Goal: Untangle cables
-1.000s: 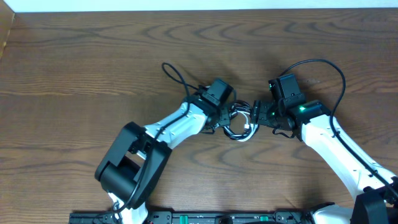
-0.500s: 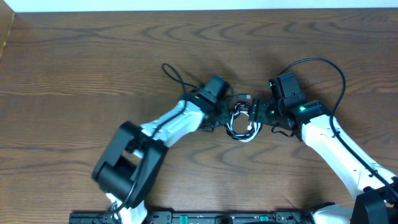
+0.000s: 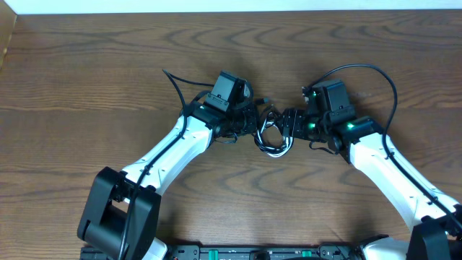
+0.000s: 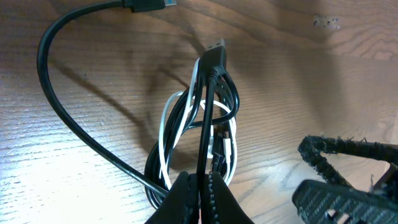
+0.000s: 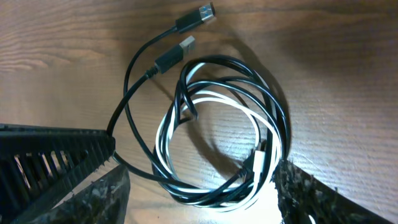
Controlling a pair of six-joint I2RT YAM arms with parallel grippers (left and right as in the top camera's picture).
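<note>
The black cable (image 4: 62, 118) and the white cable (image 4: 166, 127) lie coiled together in one small bundle (image 3: 274, 144) on the table between my two grippers. My left gripper (image 4: 200, 190) is shut on a strand of the black cable, which runs up from the jaws to a plug (image 4: 214, 50). It shows in the overhead view (image 3: 254, 126) at the bundle's left side. My right gripper (image 5: 199, 199) is open, its fingers either side of the coil's near edge, and sits at the bundle's right (image 3: 287, 123). Two black plugs (image 5: 196, 18) lie free; a white plug (image 5: 258, 163) sits in the coil.
The wooden table (image 3: 108, 65) spreads round the bundle. A thick black arm wire (image 3: 375, 76) loops above the right wrist, another (image 3: 177, 87) by the left wrist. The left gripper's ridged body (image 5: 43, 155) fills the right wrist view's left edge.
My left arm has risen, drawing a black strand with it. The bundle has shifted slightly left, and the right gripper has followed it a little.
</note>
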